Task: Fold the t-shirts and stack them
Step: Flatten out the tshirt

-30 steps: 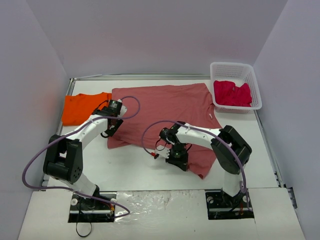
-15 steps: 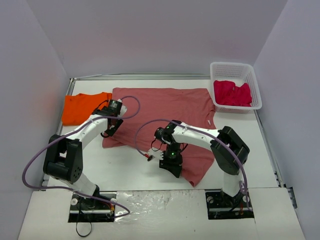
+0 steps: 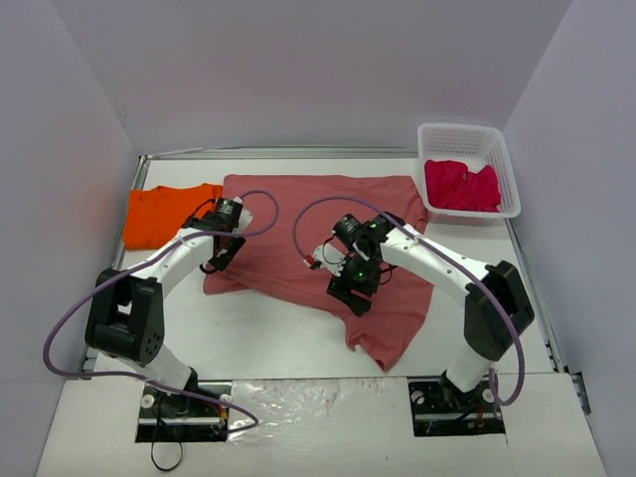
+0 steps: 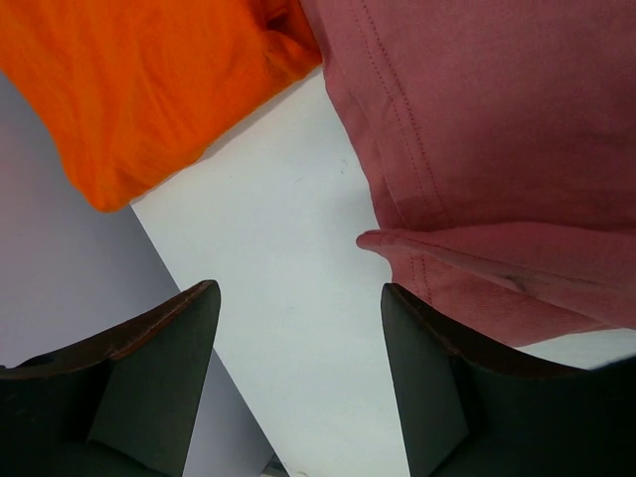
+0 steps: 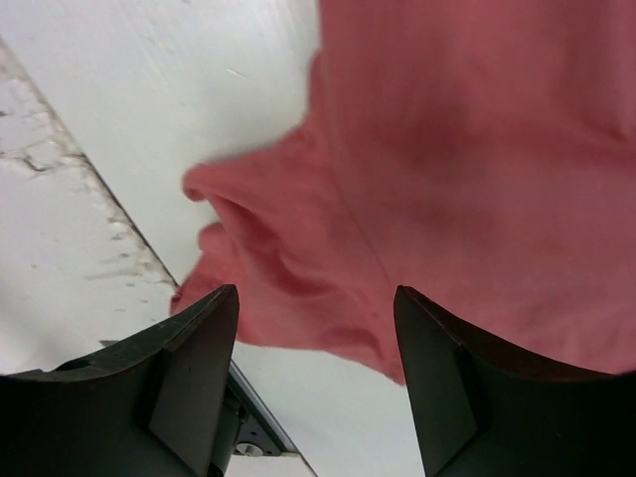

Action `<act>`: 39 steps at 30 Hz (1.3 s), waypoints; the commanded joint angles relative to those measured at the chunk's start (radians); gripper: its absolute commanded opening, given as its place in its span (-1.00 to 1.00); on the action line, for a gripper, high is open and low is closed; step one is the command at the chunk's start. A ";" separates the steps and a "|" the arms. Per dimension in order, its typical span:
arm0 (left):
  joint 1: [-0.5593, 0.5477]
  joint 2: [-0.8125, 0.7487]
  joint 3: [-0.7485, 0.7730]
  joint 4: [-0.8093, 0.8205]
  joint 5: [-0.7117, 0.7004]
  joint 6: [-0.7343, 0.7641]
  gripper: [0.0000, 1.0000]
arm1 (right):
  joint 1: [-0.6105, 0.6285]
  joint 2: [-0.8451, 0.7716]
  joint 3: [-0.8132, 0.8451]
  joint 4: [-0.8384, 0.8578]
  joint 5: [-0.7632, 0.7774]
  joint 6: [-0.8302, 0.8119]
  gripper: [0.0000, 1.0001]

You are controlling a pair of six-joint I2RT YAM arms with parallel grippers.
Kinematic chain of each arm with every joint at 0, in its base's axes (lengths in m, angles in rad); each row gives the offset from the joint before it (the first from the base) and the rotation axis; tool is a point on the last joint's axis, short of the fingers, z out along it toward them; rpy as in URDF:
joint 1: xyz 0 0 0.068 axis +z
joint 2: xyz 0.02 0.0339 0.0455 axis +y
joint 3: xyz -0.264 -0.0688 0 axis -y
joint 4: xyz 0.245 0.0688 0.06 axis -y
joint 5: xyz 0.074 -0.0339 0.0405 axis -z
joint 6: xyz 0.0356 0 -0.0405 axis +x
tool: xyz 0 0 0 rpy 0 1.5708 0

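White tabletop (image 3: 268,338) bears the brick-red tee (image 3: 318,214) beneath the right hand (image 3: 348,295).

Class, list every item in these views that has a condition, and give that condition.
brick-red t-shirt: spread out, near corner rumpled
orange t-shirt: lying flat, nothing stacked on it
basket: upright, holding one shirt
crimson-pink t-shirt: crumpled in the basket
left gripper: open, empty
right gripper: open, empty

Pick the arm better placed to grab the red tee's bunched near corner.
Right, probably. The right hand, open, hangs over the brick-red tee near that bunched corner; the left hand, also open, is off at the tee's opposite edge.
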 commanded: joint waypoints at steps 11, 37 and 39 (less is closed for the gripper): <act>-0.001 -0.044 0.032 -0.017 0.011 -0.024 0.29 | -0.095 -0.034 -0.151 0.069 0.357 0.117 0.15; -0.018 0.246 0.218 -0.017 0.230 -0.039 -0.95 | -0.436 0.230 0.040 0.202 0.299 0.098 -1.00; -0.018 0.278 0.234 -0.020 0.245 -0.048 -0.95 | -0.444 0.251 0.049 0.207 0.302 0.103 -1.00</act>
